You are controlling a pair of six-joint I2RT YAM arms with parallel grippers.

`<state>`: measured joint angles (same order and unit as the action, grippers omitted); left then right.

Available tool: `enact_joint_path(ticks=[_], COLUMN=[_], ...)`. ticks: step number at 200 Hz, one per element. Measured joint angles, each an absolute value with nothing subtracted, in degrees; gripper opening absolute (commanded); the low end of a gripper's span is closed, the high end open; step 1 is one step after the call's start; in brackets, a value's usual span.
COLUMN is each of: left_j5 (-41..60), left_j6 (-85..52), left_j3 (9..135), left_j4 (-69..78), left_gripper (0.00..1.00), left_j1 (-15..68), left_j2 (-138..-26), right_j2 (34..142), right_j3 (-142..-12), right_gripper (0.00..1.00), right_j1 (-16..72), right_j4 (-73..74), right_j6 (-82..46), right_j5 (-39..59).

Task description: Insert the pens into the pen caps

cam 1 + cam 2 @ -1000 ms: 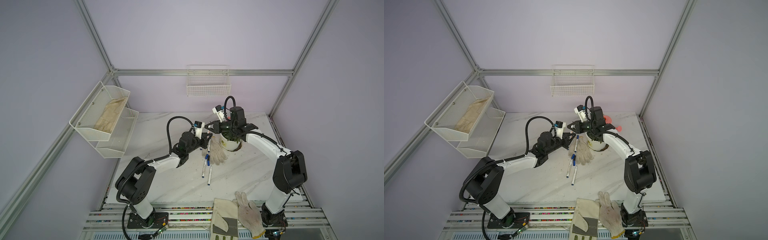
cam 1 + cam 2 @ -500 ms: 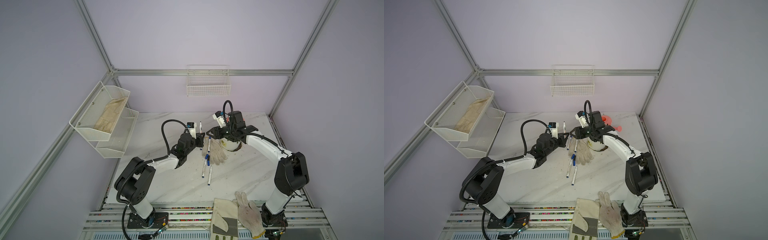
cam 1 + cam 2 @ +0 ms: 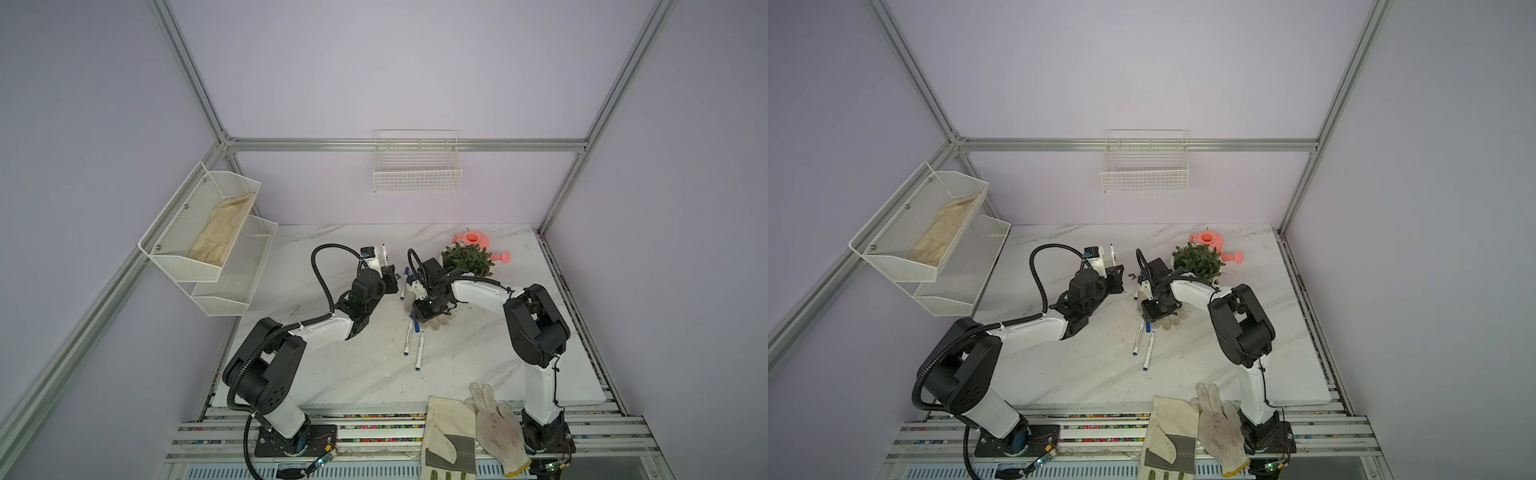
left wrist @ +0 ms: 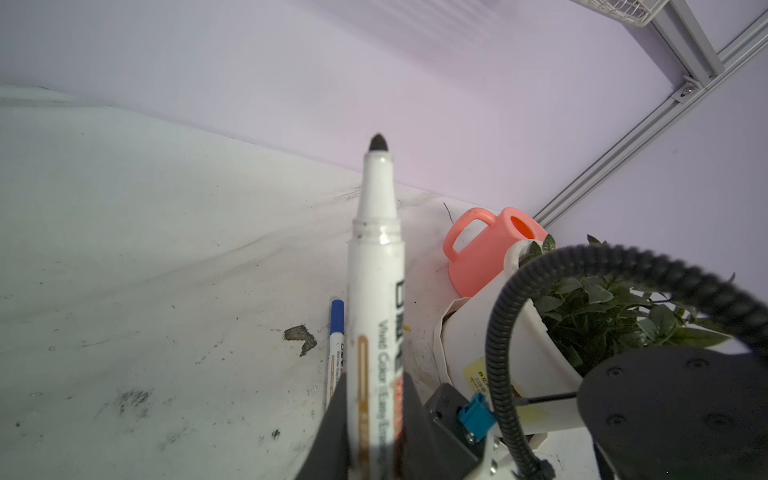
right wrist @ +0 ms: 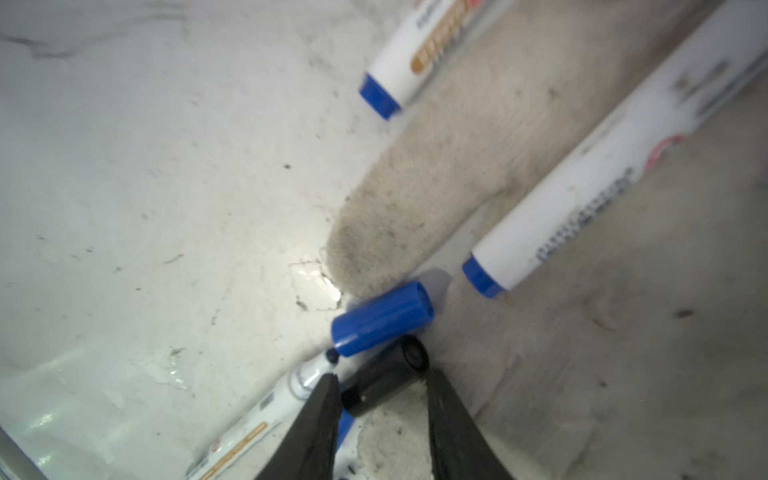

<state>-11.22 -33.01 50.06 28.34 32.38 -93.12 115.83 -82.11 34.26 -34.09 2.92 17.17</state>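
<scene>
My left gripper (image 4: 374, 388) is shut on a white pen (image 4: 376, 266) whose bare black tip points up; in both top views the pen (image 3: 385, 254) stands upright above the left gripper (image 3: 1115, 279). My right gripper (image 5: 380, 376) hangs low over a white knitted glove (image 5: 436, 178), open, with a black pen cap (image 5: 384, 380) lying slantwise between its fingers. A blue pen cap (image 5: 382, 318) lies just beyond it. Two pens (image 5: 582, 195) (image 5: 415, 45) with blue end plugs lie close by, and an uncapped pen (image 5: 291, 390) beside one finger. In a top view two more pens (image 3: 409, 337) (image 3: 419, 351) lie on the table.
A potted plant (image 3: 467, 259) and a pink watering can (image 3: 473, 239) stand behind the right arm. Two gloves (image 3: 494, 424) (image 3: 449, 436) lie over the table's front edge. A wire basket (image 3: 417, 170) hangs on the back wall and a mesh shelf (image 3: 208, 237) on the left.
The right gripper left the left gripper, dropped onto the glove and opened around the black cap. The left gripper drew back a little, still holding its pen upright.
</scene>
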Motion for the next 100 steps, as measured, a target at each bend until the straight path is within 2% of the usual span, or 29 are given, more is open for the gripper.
enact_joint_path(ticks=[100], left_j5=[-11.8], left_j6=[-33.5], left_j3=[49.2], left_j4=[28.1], left_gripper=[0.00], left_j1=[32.4], left_j2=[-93.0], right_j2=[117.0], right_j3=[-85.1], right_gripper=[0.36], right_j1=[34.9], right_j4=[-35.7], right_j6=[2.9], right_j5=[14.3])
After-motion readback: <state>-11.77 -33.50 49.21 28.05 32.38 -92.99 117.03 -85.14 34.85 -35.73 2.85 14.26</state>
